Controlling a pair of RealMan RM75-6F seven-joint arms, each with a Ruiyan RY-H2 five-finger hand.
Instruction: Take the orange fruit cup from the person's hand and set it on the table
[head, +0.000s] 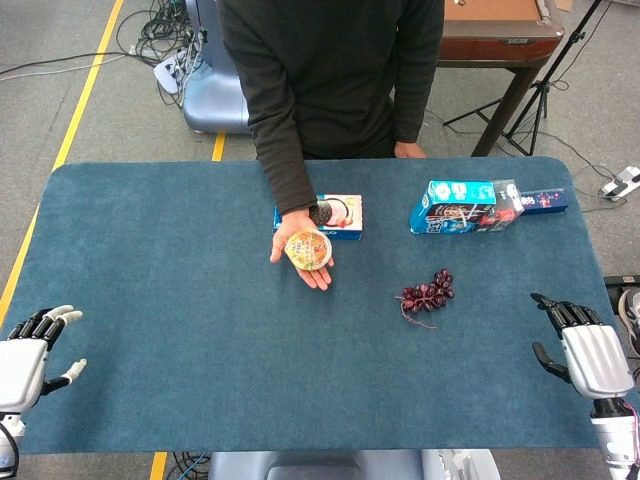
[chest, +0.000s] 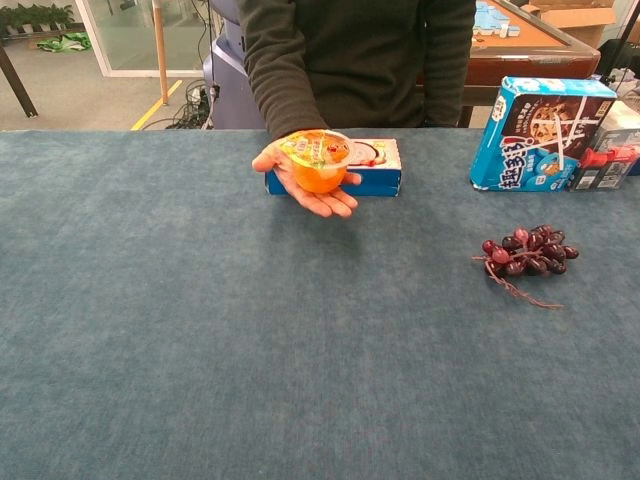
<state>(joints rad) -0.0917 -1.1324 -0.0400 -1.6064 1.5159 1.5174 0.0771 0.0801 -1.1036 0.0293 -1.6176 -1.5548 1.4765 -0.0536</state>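
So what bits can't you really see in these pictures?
- Person's face: cut off by the top edge in both views.
- Left robot hand and right robot hand: only at the head view's bottom corners, arms cut off; the chest view misses both.
- Orange fruit cup label: too small to read in either view.
- Blue box behind the person's hand: partly hidden by the hand and cup.
- Person's other hand: mostly hidden behind the table edge.
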